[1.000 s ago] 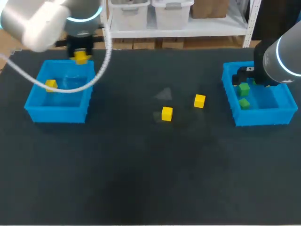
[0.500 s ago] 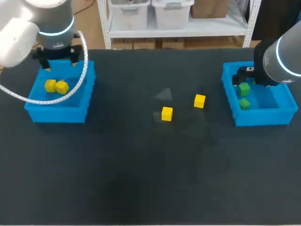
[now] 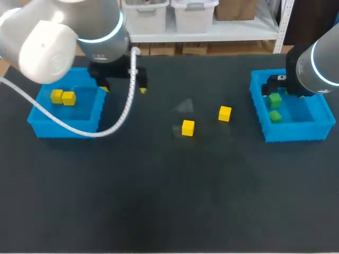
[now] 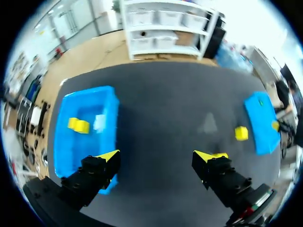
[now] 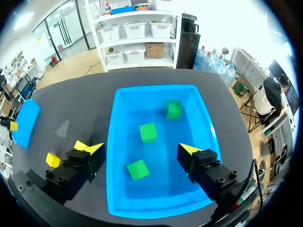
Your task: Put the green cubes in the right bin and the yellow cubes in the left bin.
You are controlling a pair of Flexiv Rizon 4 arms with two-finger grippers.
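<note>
Two yellow cubes [image 3: 187, 127] [image 3: 224, 113] lie on the dark table near its middle. Two more yellow cubes [image 3: 62, 97] rest side by side in the left blue bin [image 3: 63, 127]. My left gripper [image 3: 123, 90] hangs open and empty just right of that bin; in its wrist view the gripper [image 4: 159, 156] is over bare table beside the bin [image 4: 106, 101]. My right gripper [image 5: 139, 149] stands open above the right blue bin [image 5: 161, 198], where three green cubes [image 5: 148, 132] [image 5: 173, 109] [image 5: 138, 169] lie. The head view shows two of them [image 3: 274, 99] [image 3: 275, 116].
The right bin [image 3: 296, 131] stands at the table's right side, with my right arm over its far end. A white cable loops from my left arm across the left bin's front.
My left gripper opened over the left bin and the yellow cube it held now lies there beside the first. It then swung right, out past the bin. The right arm kept still.
</note>
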